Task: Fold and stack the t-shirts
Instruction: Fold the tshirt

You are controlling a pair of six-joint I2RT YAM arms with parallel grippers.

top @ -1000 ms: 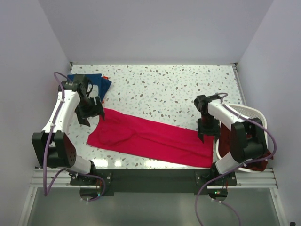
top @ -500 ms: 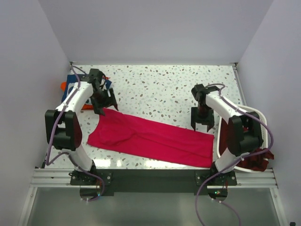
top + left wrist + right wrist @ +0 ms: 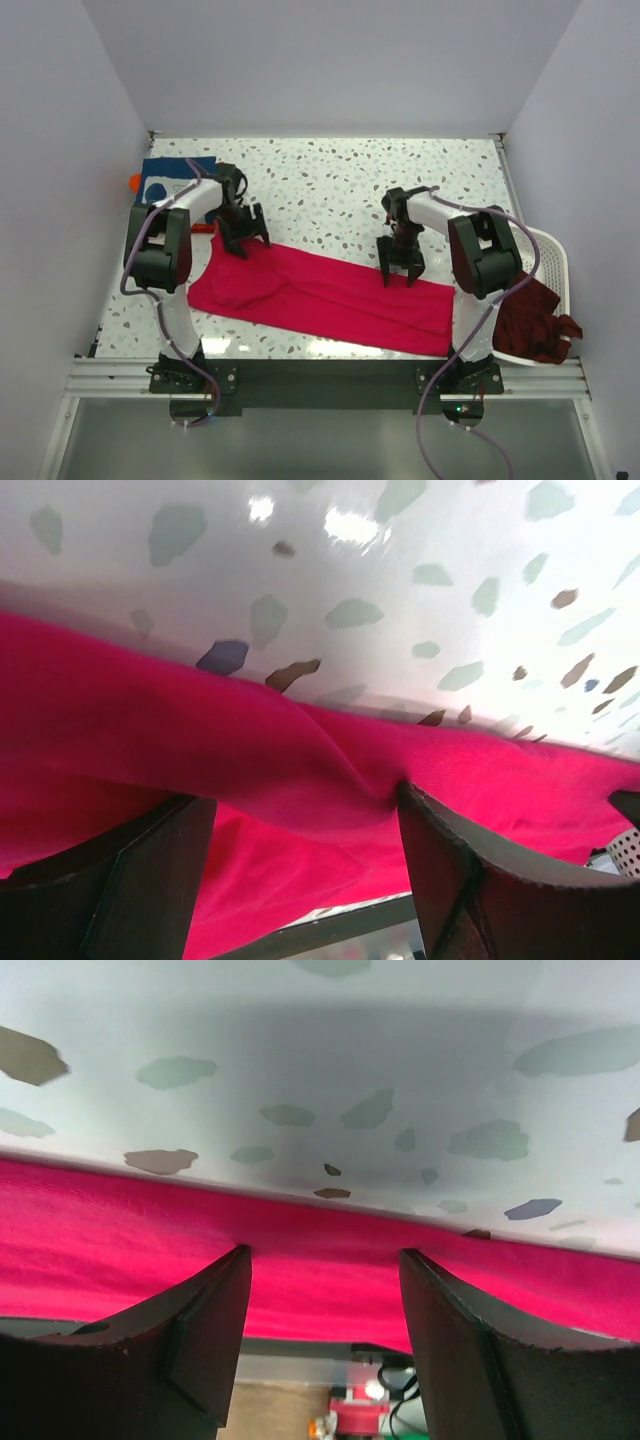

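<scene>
A crimson-pink t-shirt [image 3: 320, 298] lies folded into a long strip across the near half of the table. My left gripper [image 3: 246, 238] is open at the strip's far left corner, and a raised fold of the crimson-pink shirt [image 3: 300, 750] sits between its fingertips [image 3: 440, 830]. My right gripper [image 3: 400, 272] is open over the far edge of the strip toward its right end, its fingertips [image 3: 225, 1280] resting on the crimson-pink cloth [image 3: 320, 1270]. A navy t-shirt [image 3: 168, 176] lies at the back left with an orange one [image 3: 135, 182] peeking out beside it. A dark maroon t-shirt hangs from the basket.
A white laundry basket [image 3: 548, 262] stands at the table's right edge beside my right arm. The speckled tabletop [image 3: 340, 180] stretches behind the strip. White walls close in the back and both sides. A dark rail [image 3: 320, 372] runs along the near edge.
My left gripper swung right from the back-left corner onto the shirt's far left edge. My right gripper slid left along the far edge and its jaws spread wider.
</scene>
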